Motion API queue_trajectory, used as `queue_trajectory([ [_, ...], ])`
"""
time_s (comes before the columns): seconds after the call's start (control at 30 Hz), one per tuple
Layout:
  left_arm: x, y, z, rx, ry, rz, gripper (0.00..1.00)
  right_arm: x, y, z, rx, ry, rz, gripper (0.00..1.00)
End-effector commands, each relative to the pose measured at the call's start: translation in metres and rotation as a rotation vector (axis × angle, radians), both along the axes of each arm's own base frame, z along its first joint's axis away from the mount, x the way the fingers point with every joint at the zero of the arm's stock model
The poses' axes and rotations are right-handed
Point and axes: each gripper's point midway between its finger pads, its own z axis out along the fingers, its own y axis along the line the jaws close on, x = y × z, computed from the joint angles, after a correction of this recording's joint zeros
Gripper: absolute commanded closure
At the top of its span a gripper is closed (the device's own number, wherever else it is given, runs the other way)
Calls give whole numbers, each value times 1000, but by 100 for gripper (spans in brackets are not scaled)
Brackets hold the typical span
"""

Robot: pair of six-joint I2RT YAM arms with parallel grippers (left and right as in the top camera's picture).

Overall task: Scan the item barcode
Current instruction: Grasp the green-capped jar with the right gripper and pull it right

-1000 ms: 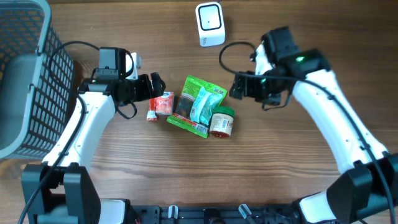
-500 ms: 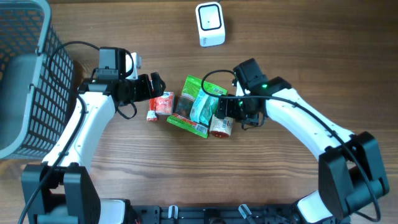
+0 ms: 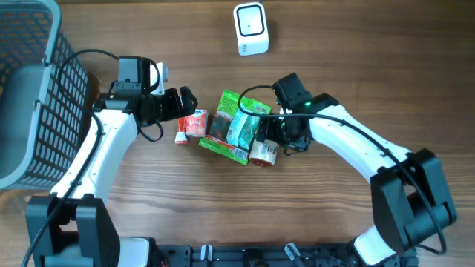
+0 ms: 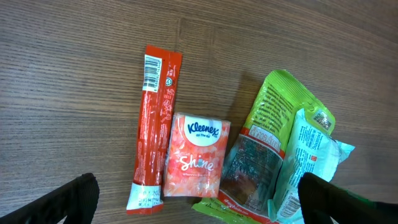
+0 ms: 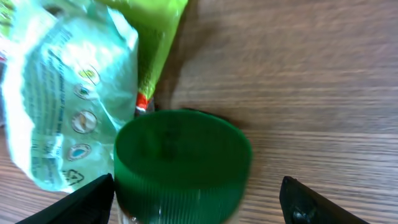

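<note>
One jar (image 5: 180, 165), body cut off

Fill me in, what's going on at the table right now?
The right tool is open, with a finger on either side of the green lid of the jar, not gripping it. The left tool hangs open above the tissue pack and red sachet. The scanner sits at the far edge.

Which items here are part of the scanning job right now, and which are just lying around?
In play: green-lidded jar, between the open right fingers; white scanner.
Lying about: Kleenex pack, red stick sachet, green pouch, pale teal packet, basket.
</note>
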Motion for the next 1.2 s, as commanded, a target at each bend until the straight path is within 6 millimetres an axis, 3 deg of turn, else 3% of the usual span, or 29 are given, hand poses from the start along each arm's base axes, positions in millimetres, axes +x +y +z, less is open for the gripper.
queue_trajectory([
  [0.0,5,1,9,-8,-28,3,0,-9,6,-11,-2,42,9,14],
  [0.4,5,1,9,-8,-28,3,0,-21,14,-15,-27,53,53,14],
  [0.67,5,1,9,-8,-28,3,0,-24,0,-20,-103,48,67,15],
  [0.93,5,1,9,-8,-28,3,0,-27,-1,-20,-108,51,94,30],
  [1.17,5,1,9,-8,-28,3,0,-19,-12,-22,-172,12,86,34],
])
